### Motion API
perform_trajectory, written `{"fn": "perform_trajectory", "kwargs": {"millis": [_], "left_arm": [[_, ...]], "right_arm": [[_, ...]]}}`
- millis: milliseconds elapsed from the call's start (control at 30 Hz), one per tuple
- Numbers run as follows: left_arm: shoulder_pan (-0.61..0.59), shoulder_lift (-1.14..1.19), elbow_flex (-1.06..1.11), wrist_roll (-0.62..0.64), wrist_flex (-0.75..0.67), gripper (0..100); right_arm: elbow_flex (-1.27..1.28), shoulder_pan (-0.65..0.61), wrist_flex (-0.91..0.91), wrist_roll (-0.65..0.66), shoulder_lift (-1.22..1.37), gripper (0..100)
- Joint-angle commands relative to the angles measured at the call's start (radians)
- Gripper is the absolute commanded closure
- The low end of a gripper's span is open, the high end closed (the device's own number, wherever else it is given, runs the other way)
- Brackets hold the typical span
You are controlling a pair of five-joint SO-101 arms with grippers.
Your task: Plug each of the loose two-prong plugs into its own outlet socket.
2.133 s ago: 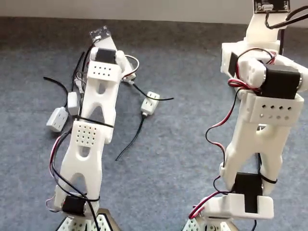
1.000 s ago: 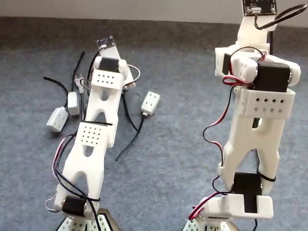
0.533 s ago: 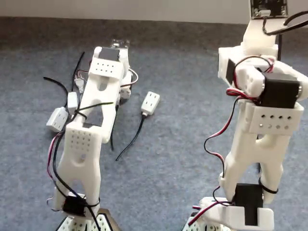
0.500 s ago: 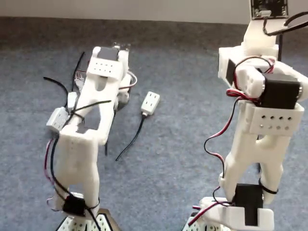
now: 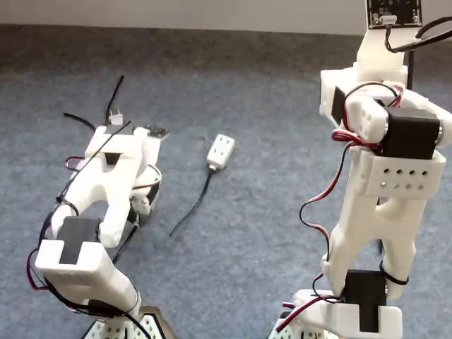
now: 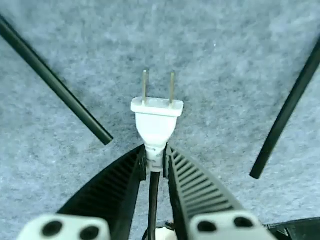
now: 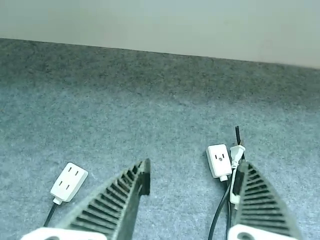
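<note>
Right, my left gripper (image 6: pixel 155 156) is clamped on the narrow tail of a white two-prong plug (image 6: pixel 156 117). The plug's long axis runs in line with the jaws and both prongs point straight out ahead of them, over grey carpet (image 6: pixel 225 45). A black cord (image 6: pixel 55 85) lies off to either side.

From the high camera, the left arm (image 5: pixel 106 176) is folded low over the table's 9 o'clock side, and it hides the held plug. The free outlet socket (image 5: pixel 220 150) lies near the table's centre, at roughly 3 o'clock from that arm's forward end. Its body runs from 1 to 7 o'clock, with its cord leaving the 7 o'clock end and its slots facing up.

I judge the left arm nearer. The prongs will have to swing toward 3 o'clock and tip down onto those slots.

My right gripper (image 7: pixel 192 172) hangs high with its jaws wide apart, holding nothing. Beyond it I see the same socket (image 7: pixel 68 182), and a second socket (image 7: pixel 218 161) with another plug (image 7: pixel 235 152) just beside it.
</note>
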Motion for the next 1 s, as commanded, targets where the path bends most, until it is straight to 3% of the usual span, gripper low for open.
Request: {"fn": "perform_trajectory", "kwargs": {"millis": [0,500,733,967], "left_arm": [[-0.038,-0.031,0.012,-0.015,-0.003,86],[-0.054,-0.328,-0.03,-0.015,0.034,83],[-0.085,-0.255,0.088,-0.018,-0.132,83],[-0.081,-0.165,0.093,-0.015,-0.212,83]], "right_arm": [[-0.001,-0.004,-0.019,0.011,-0.031,72.8],[-0.001,-0.004,-0.015,0.012,-0.039,72.8],[-0.001,-0.004,-0.016,0.012,-0.036,72.8],[-0.001,-0.004,-0.015,0.014,-0.039,72.8]]}}
